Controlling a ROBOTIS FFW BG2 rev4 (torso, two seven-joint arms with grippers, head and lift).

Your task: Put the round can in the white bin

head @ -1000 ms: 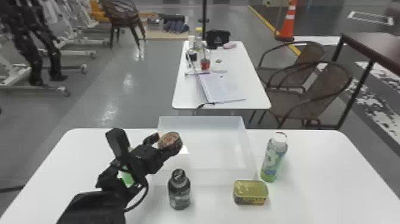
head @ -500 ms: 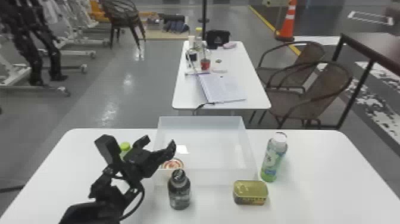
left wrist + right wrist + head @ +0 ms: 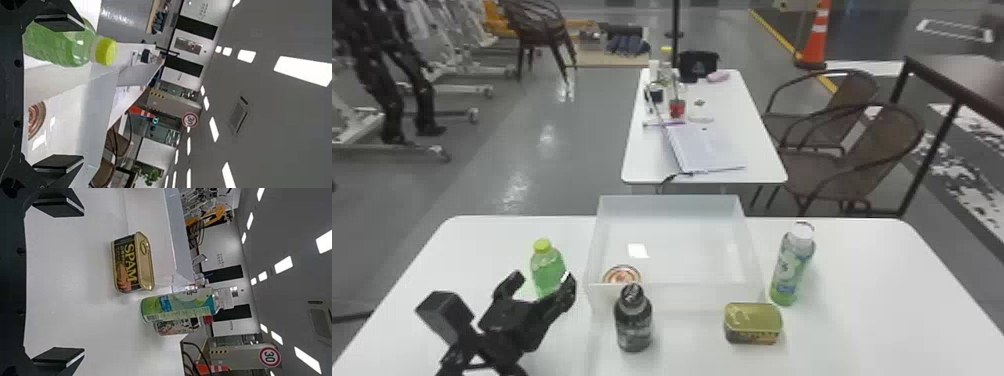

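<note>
See round can [image 3: 622, 275] inside white bin [image 3: 687, 298], right of left pincer [image 3: 544, 280] with fingers spread. Note right pincer [image 3: 84, 283] likewise gaping, with rectangular can [image 3: 125, 264] ahead.

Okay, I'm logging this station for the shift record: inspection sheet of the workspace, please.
Surface: white table; spills, nothing seen.
Job's things: round can inside white bin, at its near left corner.
Clutter: green bottle, dark bottle, oblong can, tall bottle, patterned can.
Grippers: left gripper and right gripper both open, holding nothing.
Cables: dark line at far left, possibly a cable.
Surroundings: far table, chairs, cone.
</note>
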